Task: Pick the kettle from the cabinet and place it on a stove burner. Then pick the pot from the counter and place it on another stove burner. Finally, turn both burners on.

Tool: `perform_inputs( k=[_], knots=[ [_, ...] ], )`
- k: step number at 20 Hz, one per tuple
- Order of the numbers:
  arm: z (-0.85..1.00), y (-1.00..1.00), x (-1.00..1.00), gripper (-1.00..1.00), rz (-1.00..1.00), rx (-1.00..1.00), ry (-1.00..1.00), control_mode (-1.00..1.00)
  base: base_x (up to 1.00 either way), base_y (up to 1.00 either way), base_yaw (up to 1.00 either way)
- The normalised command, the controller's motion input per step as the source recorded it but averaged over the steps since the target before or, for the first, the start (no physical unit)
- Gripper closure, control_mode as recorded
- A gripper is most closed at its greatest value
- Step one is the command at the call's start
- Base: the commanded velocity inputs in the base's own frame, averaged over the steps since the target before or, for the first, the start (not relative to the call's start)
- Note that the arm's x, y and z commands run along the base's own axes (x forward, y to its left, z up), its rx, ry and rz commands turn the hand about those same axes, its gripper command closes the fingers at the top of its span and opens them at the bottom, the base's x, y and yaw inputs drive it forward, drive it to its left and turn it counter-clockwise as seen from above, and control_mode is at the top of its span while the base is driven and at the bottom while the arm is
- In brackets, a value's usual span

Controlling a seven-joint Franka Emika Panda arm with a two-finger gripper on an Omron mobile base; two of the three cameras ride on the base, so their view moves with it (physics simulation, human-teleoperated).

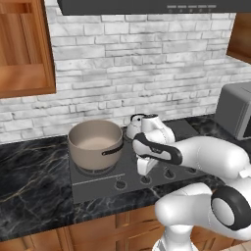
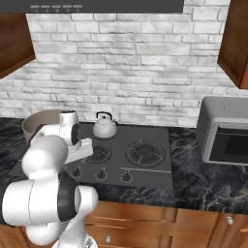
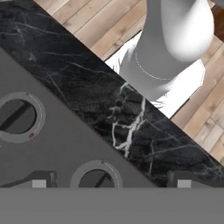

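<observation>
The wide beige pot [image 1: 95, 144] and small silvery kettle [image 2: 104, 126] each sit on a ringed burner of the dark grey cooktop [image 2: 154, 170]. That looks like why the fingers [image 3: 111, 180], spread wide and empty, hang over the round knobs [image 3: 17, 117].

Beige-taupe pot [image 1: 95, 143] with a pale inside and dark handle, silvery-white kettle [image 2: 105, 127] with a black arched handle, both on the dark grey cooktop [image 2: 150, 169]. Black counter [image 1: 29, 176] veined in pale grey, whitish-grey brick wall [image 1: 147, 63], reddish-brown grained cabinet [image 1: 24, 49], grey microwave [image 2: 224, 131].

Pot [image 1: 95, 142] left of kettle [image 1: 135, 126]
</observation>
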Motion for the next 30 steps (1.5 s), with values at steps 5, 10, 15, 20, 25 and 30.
perform_inputs(
  k=[5, 10, 15, 20, 25, 30],
  knots=[
    [0.00, -0.35, 0.00, -1.00, -0.05, 0.00, 0.01, -1.00, 0.00, 0.00, 0.00],
    [0.00, -0.27, 0.00, -1.00, -0.07, 0.00, 0.00, -1.00, 0.00, 0.00, 0.00],
    [0.00, -0.26, 0.00, -1.00, -0.09, 0.00, 0.00, -1.00, 0.00, 0.00, 0.00],
    [0.00, -0.25, 0.00, -1.00, -0.10, 0.00, 0.00, -1.00, 0.00, 0.00, 0.00],
    [-0.01, -0.19, 0.02, -1.00, -0.10, 0.00, 0.00, -1.00, 0.00, 0.00, 0.00],
    [-0.13, -0.11, 0.11, -1.00, -0.02, 0.00, 0.00, -1.00, 0.00, 0.00, 0.00]
  ],
)
